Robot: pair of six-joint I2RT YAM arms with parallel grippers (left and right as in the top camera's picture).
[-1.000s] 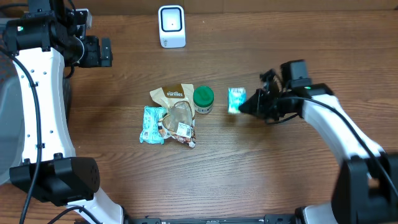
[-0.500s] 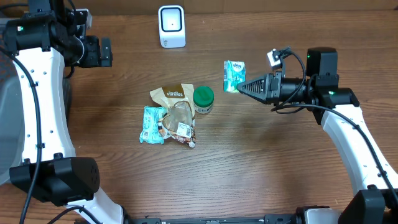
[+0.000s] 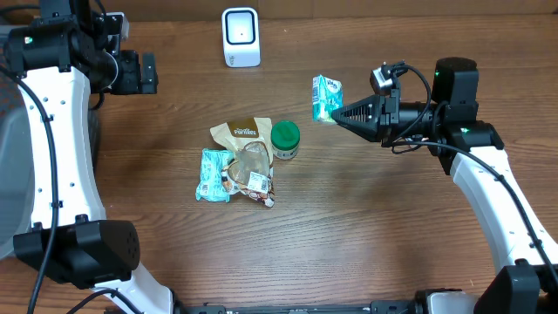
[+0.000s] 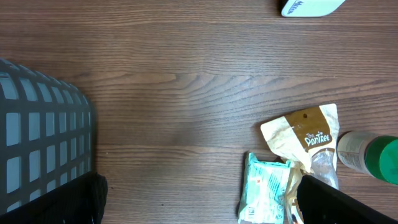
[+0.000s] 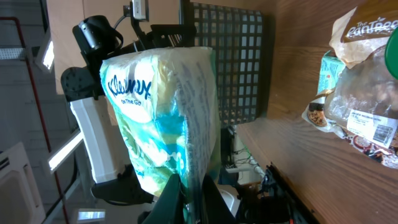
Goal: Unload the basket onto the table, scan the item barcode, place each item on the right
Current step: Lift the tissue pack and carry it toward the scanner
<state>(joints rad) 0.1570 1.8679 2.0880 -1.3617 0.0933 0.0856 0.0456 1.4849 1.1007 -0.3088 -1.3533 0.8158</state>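
Wooden surface below, I hold the tissue pack (image 3: 327, 96) aloft in the clamped right pincer (image 3: 336, 114), scanner (image 3: 241, 37) off to its left, while the left pincer (image 3: 150, 74) gapes empty.

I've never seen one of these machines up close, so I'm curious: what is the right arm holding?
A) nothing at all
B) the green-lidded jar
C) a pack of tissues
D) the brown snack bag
C: the right gripper is shut on the tissue pack, while the jar and the brown bag lie on the table.
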